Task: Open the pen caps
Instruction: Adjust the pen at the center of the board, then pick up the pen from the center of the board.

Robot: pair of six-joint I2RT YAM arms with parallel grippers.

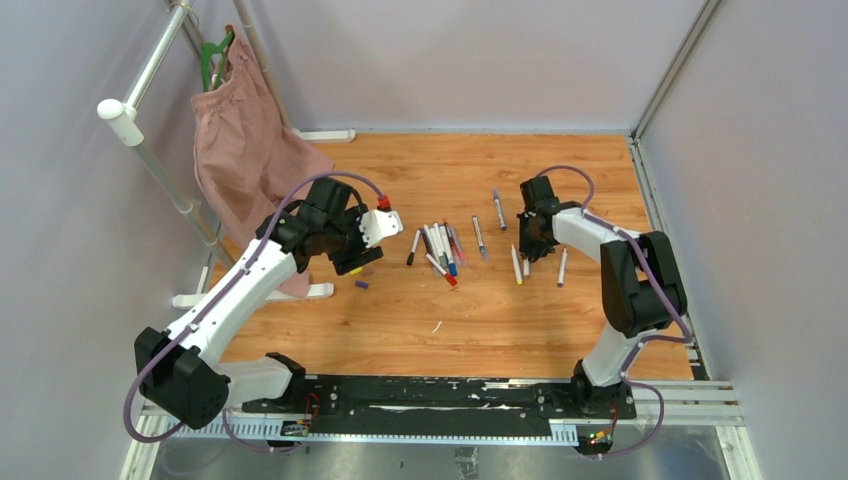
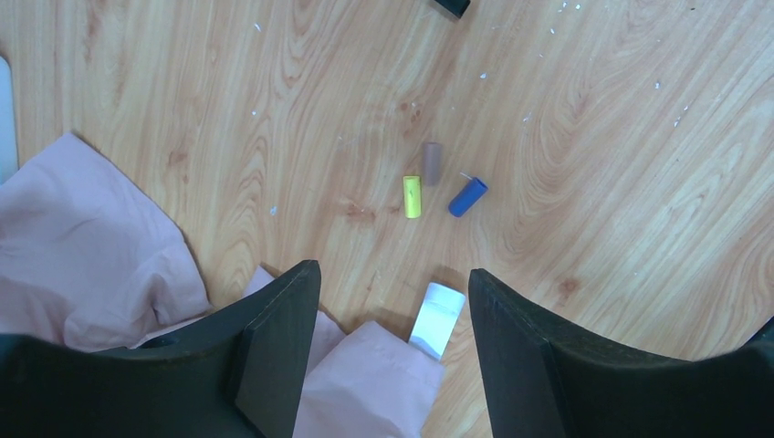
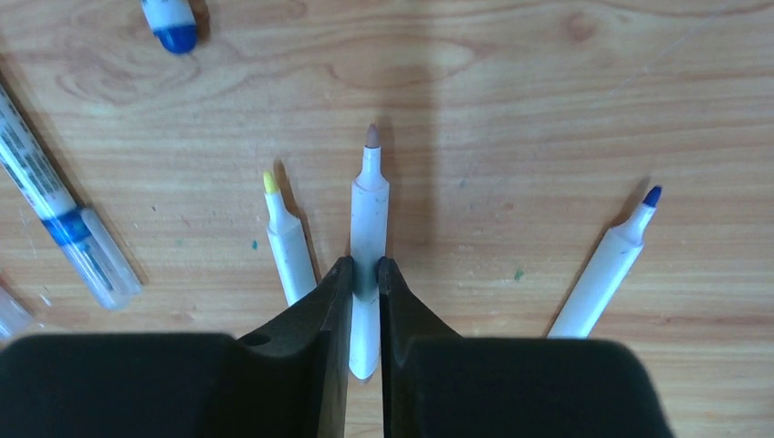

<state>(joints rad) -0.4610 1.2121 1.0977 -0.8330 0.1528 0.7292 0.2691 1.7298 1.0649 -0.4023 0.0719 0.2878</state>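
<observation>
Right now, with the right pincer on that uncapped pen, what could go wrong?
The right pincer pinches the brown-tipped pen behind its middle, so it could pivot or slip when lifted. The yellow-tipped pen lies close alongside and may get knocked. Pink cloth lies under the open left pincer and could snag.

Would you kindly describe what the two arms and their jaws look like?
Both the left arm and right arm have white links with black joints; a purple cable loops along each. The jaws are black tapered wedges. A red connector sits at the left wrist.
</observation>
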